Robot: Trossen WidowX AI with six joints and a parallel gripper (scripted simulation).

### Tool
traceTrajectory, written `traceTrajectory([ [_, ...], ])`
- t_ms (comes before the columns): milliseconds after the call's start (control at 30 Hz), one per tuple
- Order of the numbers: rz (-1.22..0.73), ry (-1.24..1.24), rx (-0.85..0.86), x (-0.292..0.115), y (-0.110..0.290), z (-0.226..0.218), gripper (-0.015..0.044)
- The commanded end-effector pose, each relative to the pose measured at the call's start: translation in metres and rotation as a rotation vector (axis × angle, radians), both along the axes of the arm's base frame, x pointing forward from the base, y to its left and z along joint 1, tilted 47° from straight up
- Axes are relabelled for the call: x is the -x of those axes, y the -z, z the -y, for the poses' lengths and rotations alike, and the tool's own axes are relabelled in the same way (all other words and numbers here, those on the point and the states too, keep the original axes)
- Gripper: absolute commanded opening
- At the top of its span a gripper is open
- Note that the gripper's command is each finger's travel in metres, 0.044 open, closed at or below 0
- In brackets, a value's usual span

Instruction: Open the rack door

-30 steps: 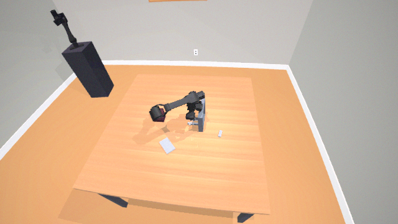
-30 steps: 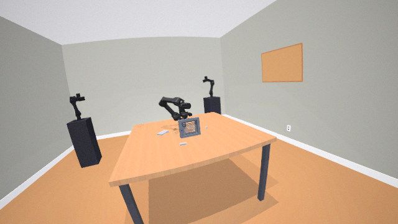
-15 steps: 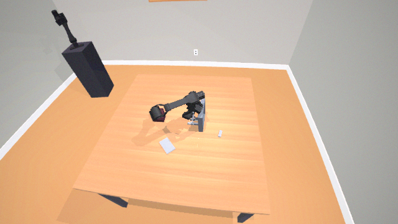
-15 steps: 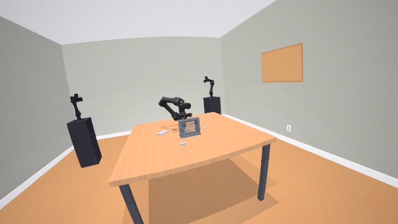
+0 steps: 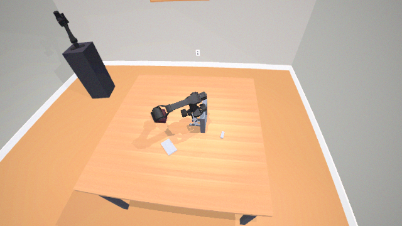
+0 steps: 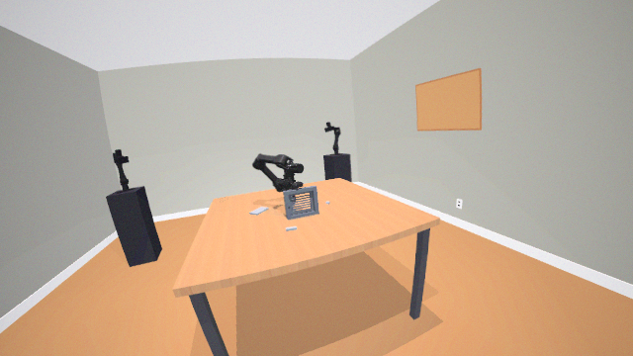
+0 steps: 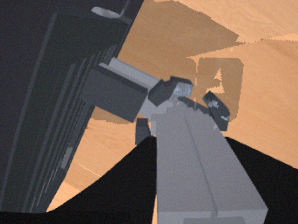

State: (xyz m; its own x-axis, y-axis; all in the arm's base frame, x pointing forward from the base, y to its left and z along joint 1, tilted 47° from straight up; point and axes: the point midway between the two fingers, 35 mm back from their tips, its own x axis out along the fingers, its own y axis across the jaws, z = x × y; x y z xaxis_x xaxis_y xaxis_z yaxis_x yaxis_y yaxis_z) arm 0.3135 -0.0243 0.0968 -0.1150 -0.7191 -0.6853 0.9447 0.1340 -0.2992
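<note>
The grey rack frame (image 5: 203, 125) (image 6: 301, 216) stands upright on the table (image 5: 176, 176) (image 6: 247, 247). The slatted door (image 6: 303, 202) (image 7: 82, 90) looks shut, lying in the plane of the frame. The grey handle (image 7: 205, 170) stands out from the door's arm-facing side on a bracket (image 7: 114, 92). My gripper (image 5: 194, 117) (image 7: 186, 147) is shut on the handle, with a black finger on each side. In the wrist view the bracket and door run slanted relative to my fingers. In the exterior view the fingers are hidden behind the rack. The handle's exact turn is hard to tell.
A flat pale block (image 5: 169, 147) (image 6: 258, 211) lies near the rack on the arm's side. A small pale bar (image 5: 222, 135) (image 6: 291, 228) lies beyond the rack. A tiny pale piece (image 6: 327, 203) lies well away from it. Dark pedestals (image 5: 89, 70) (image 6: 130, 222) stand off the table.
</note>
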Motion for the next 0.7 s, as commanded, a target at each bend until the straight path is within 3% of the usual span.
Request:
traceTrajectory([
  [0, 0.144, 0.138, 0.023, 0.0001, 0.0004, 0.0001, 0.0027],
  [400, 0.562, 0.537, 0.090, 0.0001, 0.0004, 0.0001, 0.0027],
  [667, 0.586, 0.559, 0.093, 0.0001, 0.0004, 0.0001, 0.0027],
])
